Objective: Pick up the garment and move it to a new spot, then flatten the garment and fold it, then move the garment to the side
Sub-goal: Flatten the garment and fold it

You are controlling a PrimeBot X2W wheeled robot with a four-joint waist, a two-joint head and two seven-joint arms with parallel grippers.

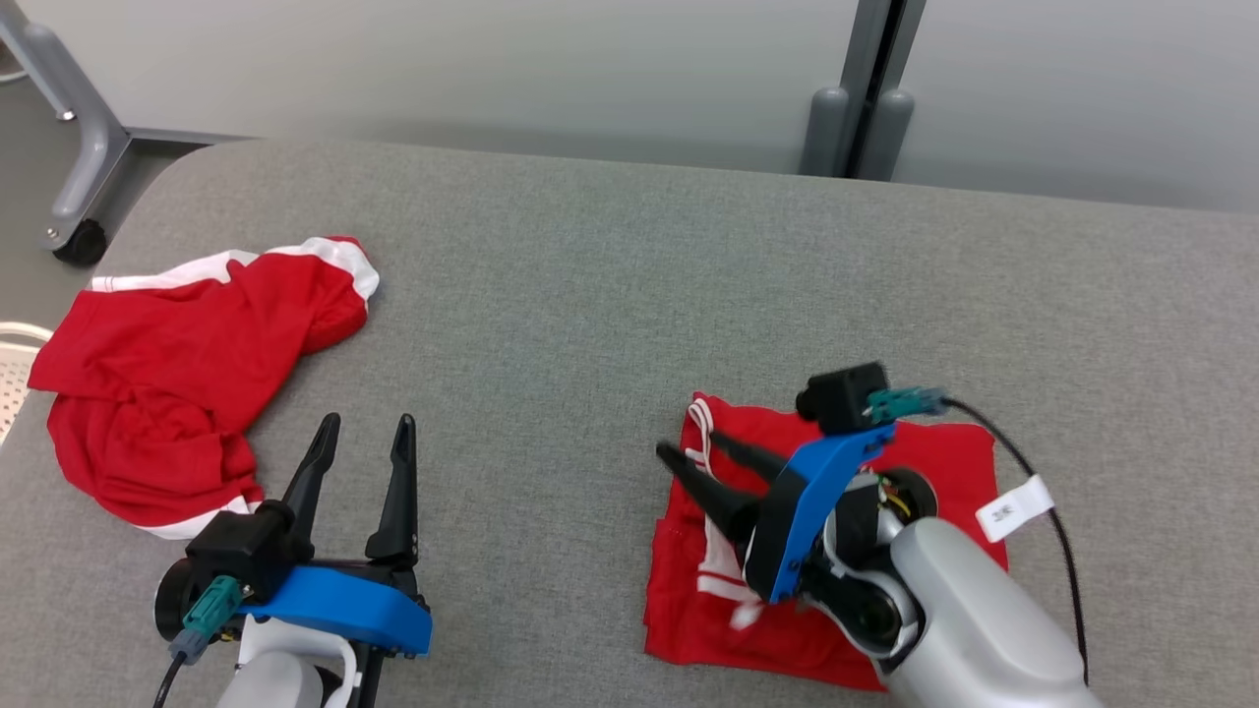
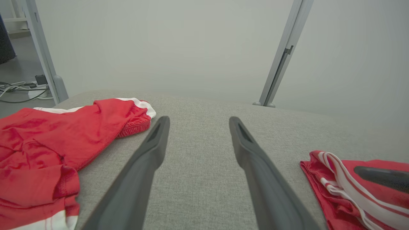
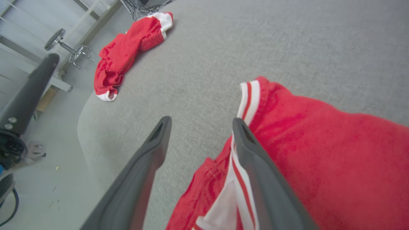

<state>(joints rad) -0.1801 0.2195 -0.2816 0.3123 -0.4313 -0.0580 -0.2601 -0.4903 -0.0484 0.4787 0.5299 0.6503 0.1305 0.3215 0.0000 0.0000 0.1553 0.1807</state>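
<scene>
A folded red garment with white stripes (image 1: 915, 472) lies on the grey table near its front right. My right gripper (image 1: 693, 447) hovers open over the garment's left edge, one finger above the striped trim (image 3: 246, 105) and the other over bare table. In the right wrist view the gripper (image 3: 201, 123) holds nothing. A second red garment with white bands (image 1: 187, 374) lies crumpled at the table's left end. My left gripper (image 1: 367, 425) stands open and empty just right of this heap, fingers pointing away from me. The crumpled garment (image 2: 48, 143) sits left of the left gripper (image 2: 198, 121).
The grey padded table (image 1: 590, 285) has a rounded far-left corner. A metal frame leg with a caster (image 1: 79, 236) stands beyond that corner. Grey posts (image 1: 866, 118) rise behind the table against a pale wall. A white perforated object (image 1: 12, 369) touches the left edge.
</scene>
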